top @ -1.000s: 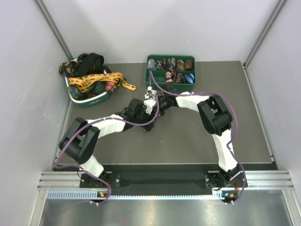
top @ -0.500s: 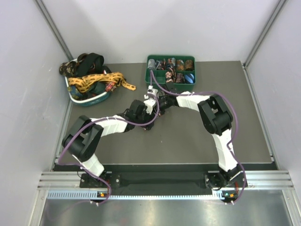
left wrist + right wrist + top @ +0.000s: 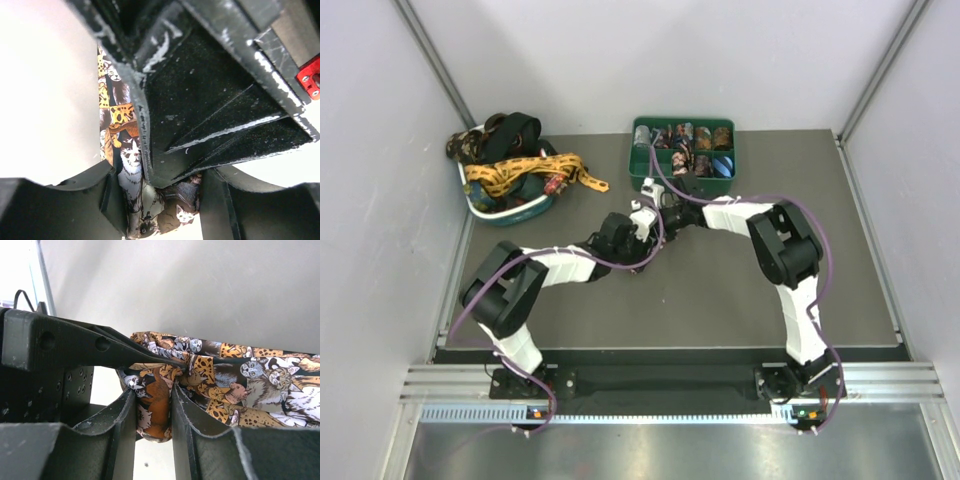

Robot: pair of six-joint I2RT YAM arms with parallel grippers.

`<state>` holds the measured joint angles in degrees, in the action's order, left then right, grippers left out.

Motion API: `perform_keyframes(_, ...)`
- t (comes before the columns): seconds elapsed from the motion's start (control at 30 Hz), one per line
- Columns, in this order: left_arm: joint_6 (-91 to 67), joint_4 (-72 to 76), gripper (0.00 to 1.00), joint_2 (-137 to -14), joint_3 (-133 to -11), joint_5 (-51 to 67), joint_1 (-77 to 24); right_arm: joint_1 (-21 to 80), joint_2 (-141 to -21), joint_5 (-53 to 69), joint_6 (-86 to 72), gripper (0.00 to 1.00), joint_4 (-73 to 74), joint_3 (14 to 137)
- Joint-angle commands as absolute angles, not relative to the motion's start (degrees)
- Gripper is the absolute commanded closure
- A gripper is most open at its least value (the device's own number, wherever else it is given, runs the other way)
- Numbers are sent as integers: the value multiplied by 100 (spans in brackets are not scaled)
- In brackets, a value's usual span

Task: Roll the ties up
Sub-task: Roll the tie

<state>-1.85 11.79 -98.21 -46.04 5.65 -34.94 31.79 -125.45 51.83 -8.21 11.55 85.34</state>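
A tie [image 3: 225, 375] printed with cats and leopards in brown, orange and grey is held between both grippers above the middle of the table. My right gripper [image 3: 152, 397] is shut on a folded end of it, fabric squeezed tight between the two pads. My left gripper [image 3: 160, 202] has the rolled part of the same tie [image 3: 127, 155] filling the gap between its fingers. A black finger of the right gripper [image 3: 200, 100] crosses just in front. From above, the left gripper [image 3: 636, 230] and right gripper [image 3: 657, 210] meet tip to tip and hide the tie.
A green compartment tray [image 3: 633, 150] with several small rolled ties [image 3: 692, 137] stands at the back centre. A teal basket [image 3: 515, 215] at the back left is heaped with loose ties [image 3: 520, 170], one gold strip hanging over its rim. Grey walls close in both sides.
The left gripper's jaws have narrowed onto the tie, and the left arm has pushed a little further up and right toward the right gripper. The right gripper has kept its hold.
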Motion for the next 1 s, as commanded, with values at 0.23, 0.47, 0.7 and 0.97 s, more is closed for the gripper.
perform_keyframes(0.23, -677, 958, 55, -10959, -5780, 1134, -4324, 2506, -10980, 5028, -1318, 94, 89, 6751)
perform_keyframes(0.47, -510, 193, 56, -11513, -7215, 1002, -4658, 1881, -10345, 4870, -1485, 94, -220, 5784)
perform_keyframes(0.7, -326, -167, 25, -11033, -7234, 695, -4650, 1907, -10239, 4764, -1573, 94, -377, 5669)
perform_keyframes(0.97, -632, -211, 1, -9827, -6329, 229, -4412, 2249, -10037, 4448, -1775, 94, -509, 5687)
